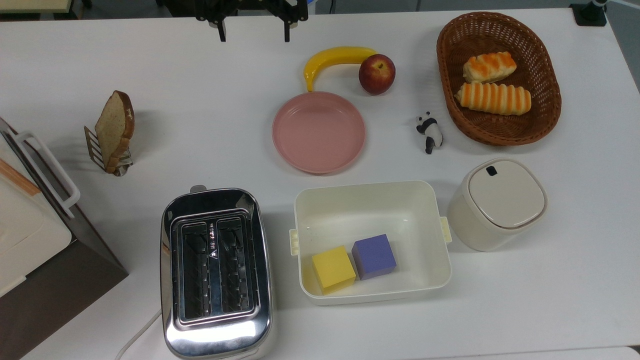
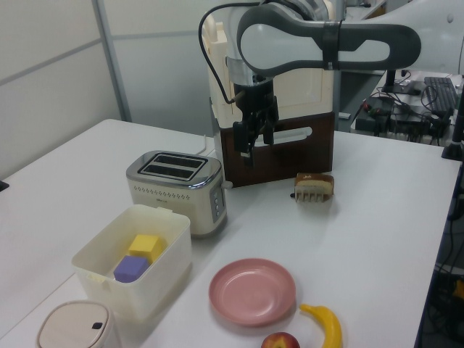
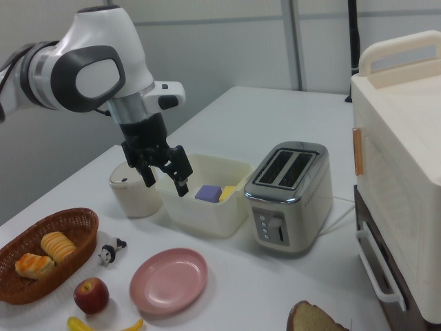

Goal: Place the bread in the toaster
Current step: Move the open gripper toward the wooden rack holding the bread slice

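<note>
Your white desk (image 1: pixel 550 300) carries everything noted here. At the top view's left edge stands a cream and brown appliance (image 1: pixel 30 240), cut off by the frame; its make cannot be determined.

The toaster (image 1: pixel 216 272) is chrome, rectangular with rounded corners, two dark slots with wire grilles facing up. It stands at the near edge of the desk in the top view, just beside the cream tub (image 1: pixel 372 240) on the top view's right. A white cord (image 1: pixel 137 335) leaves its lower left corner and runs out of frame.

The tub holds a yellow cube (image 1: pixel 333 268) and a purple cube (image 1: pixel 374 256), touching. Beyond it lie a wicker basket (image 1: pixel 547 107) with two orange-striped rolls (image 1: pixel 492 82), a lidded cream bin (image 1: pixel 495 205) and a pink plate (image 1: pixel 318 132).

The bread (image 1: pixel 116 127) is a thin brown wholemeal slice with a darker crust and rounded top, standing on edge in a small metal rack (image 1: pixel 102 150), well apart from the toaster, towards the top view's upper left. In the right view only its top edge shows at the bottom border.

Your gripper (image 3: pixel 165 176) hangs in the air over the desk, fingers (image 3: pixel 182 186) spread wide with nothing between them. In the top view only the finger ends show at the upper border.

A banana (image 1: pixel 332 57), an apple (image 1: pixel 376 74) and a small panda figure (image 1: pixel 430 132) complete the inventory.
</note>
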You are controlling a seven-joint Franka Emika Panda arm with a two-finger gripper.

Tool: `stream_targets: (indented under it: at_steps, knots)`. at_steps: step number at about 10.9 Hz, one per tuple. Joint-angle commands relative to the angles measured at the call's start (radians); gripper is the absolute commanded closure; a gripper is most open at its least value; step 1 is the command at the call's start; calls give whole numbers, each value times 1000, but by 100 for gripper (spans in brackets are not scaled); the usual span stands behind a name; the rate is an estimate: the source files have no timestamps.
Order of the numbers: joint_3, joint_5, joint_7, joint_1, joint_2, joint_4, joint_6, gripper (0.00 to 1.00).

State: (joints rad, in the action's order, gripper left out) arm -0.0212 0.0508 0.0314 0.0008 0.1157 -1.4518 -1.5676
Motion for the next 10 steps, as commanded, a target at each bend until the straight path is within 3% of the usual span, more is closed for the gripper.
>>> stream_targets:
  at_steps: [1, 7, 10]
  knots:
    - [13, -6, 4, -5, -31, -21, 55, 0]
    - [20, -2, 77, -53, -15, -22, 55, 0]
    - [18, 92, 218, -100, -14, -62, 51, 0]
